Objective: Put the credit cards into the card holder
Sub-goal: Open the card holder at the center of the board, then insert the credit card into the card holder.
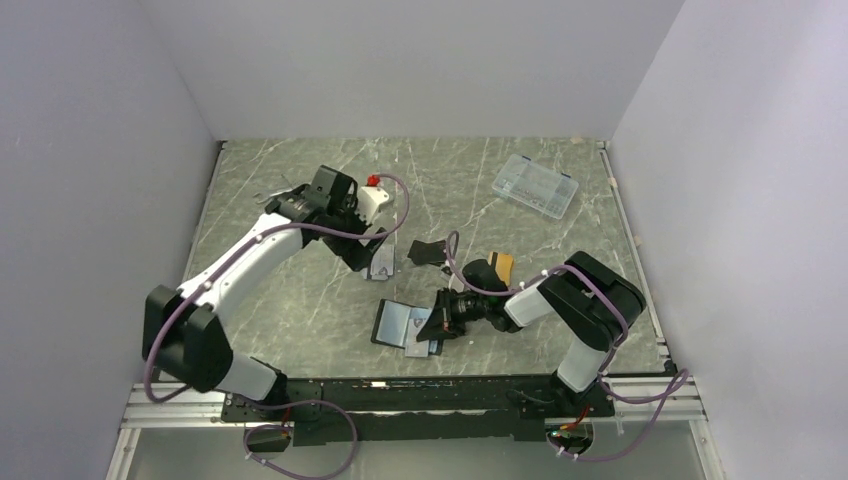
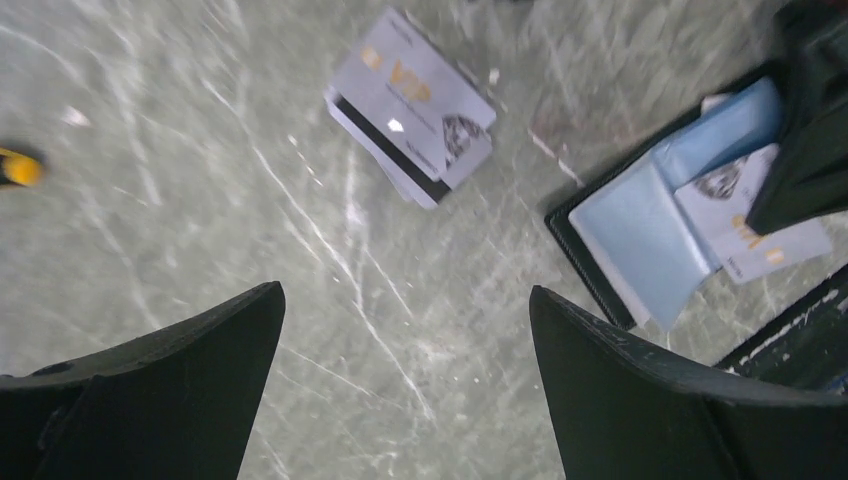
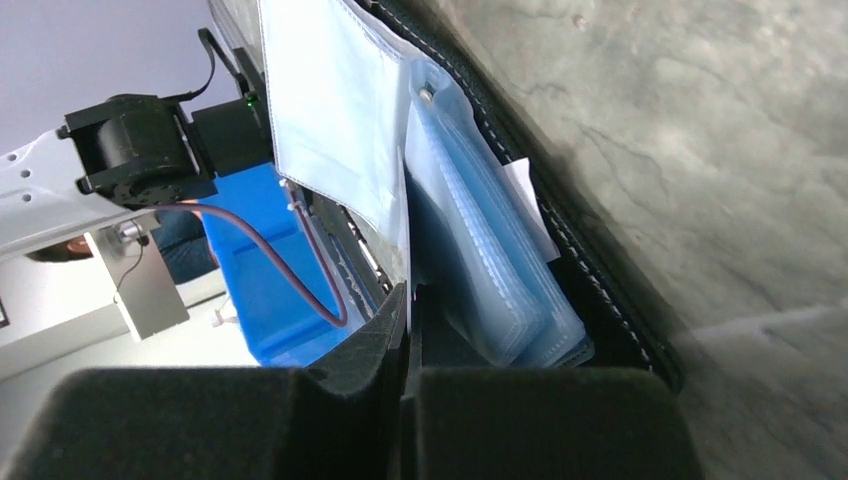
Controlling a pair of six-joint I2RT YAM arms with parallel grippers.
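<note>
- left gripper (image 2: 400, 300) hangs over bare table (image 1: 300, 300), fingers spread wide, nothing between them
- loose cards (image 2: 410, 105): small overlapping stack flat on the marble beyond the left fingertips. they look pale grey with orange "vip" lettering, and the lower one shows a black stripe along its edge
- card holder (image 2: 620, 225) lies open and flat near the front middle of the table, right of the loose stack in the left wrist view. black stitched rim, pale blue-grey inside, clear sleeves visible in the right wrist view
- right gripper (image 3: 405, 330) is down at the holder's edge, fingers pressed together on a thin pale sheet, which reads as the held card (image 2: 770, 245)
- held card lies partly over the holder's inner panel and partly past its rim. can't tell if any of it sits in a slot
- flat black piece (image 1: 430, 250) lies behind the holder, apart from it
- orange-tan piece (image 1: 503, 267) sits just beside the right arm's wrist
- clear plastic box (image 1: 535, 185) sits far back right, well apart from everything else
</note>
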